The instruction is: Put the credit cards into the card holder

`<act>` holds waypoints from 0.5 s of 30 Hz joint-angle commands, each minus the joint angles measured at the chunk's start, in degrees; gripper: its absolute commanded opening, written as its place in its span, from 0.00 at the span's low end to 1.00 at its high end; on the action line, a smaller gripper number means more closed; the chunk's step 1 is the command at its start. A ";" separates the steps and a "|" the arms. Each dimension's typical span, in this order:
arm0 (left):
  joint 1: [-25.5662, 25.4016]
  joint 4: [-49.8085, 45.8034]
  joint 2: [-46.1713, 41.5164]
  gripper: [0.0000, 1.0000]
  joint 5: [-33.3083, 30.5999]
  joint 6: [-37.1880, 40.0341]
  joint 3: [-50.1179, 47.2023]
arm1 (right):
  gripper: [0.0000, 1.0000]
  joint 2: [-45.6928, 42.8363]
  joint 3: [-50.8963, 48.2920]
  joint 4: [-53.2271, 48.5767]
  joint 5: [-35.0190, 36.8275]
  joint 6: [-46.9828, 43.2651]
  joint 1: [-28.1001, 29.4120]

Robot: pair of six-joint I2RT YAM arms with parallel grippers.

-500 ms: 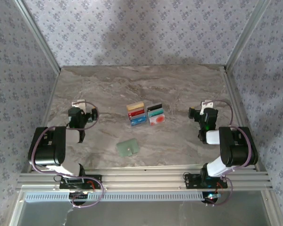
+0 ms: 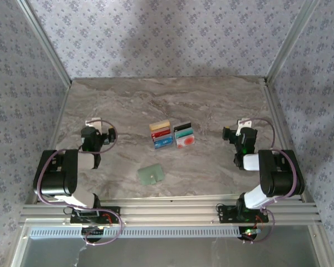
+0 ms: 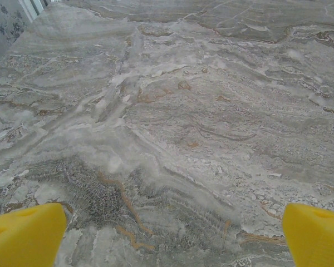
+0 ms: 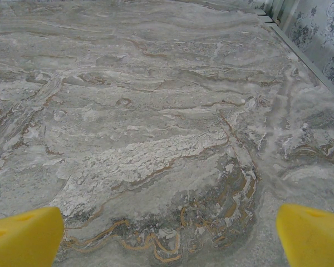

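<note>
Nothing has moved since the earlier overhead frame: both arms, the cards and the holder sit exactly where they were.

The task has not started. Six credit cards point(image 2: 172, 134) lie near the middle of the marble table point(image 2: 211, 105) in two short columns standing just beside each other. The left column holds the tan card point(image 2: 160, 125), the red card point(image 2: 161, 133) and the blue card point(image 2: 163, 142). The right column holds the black card point(image 2: 182, 127), the teal card point(image 2: 183, 133) and the white-and-red card point(image 2: 185, 141). The card holder point(image 2: 151, 174), a flat sage-green sleeve, lies alone nearer the arm bases, apart from the cards and slightly skewed. Nothing visibly sits in it.

The left gripper point(image 2: 96, 125) rests out to the left of the cards, well apart from them. Its yellow pads point(image 3: 23, 235) are spread to the edges of the wrist view with only bare marble between them, so it holds nothing. The right gripper point(image 2: 242, 127) sits likewise out to the right, its yellow pads point(image 4: 23, 236) also spread wide over bare marble, empty.

By my reading, every step remains: each of the six cards has yet to be picked up and slid into the holder, and the holder will probably need steadying.
</note>
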 commanded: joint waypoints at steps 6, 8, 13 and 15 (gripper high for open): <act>1.98 0.43 0.21 1.00 4.38 -0.45 1.82 | 1.00 -0.12 1.37 -0.18 -0.42 -0.12 -0.34; 2.03 0.43 0.20 1.00 4.38 -0.48 1.75 | 1.00 -0.12 1.38 -0.17 -0.40 -0.12 -0.32; 2.09 0.61 0.19 1.00 4.47 -0.57 1.65 | 1.00 -0.05 1.34 -0.17 -0.38 -0.17 -0.32; 2.49 0.77 0.20 1.00 5.03 -0.84 1.58 | 1.00 -0.06 1.37 -0.22 -0.43 -0.12 -0.33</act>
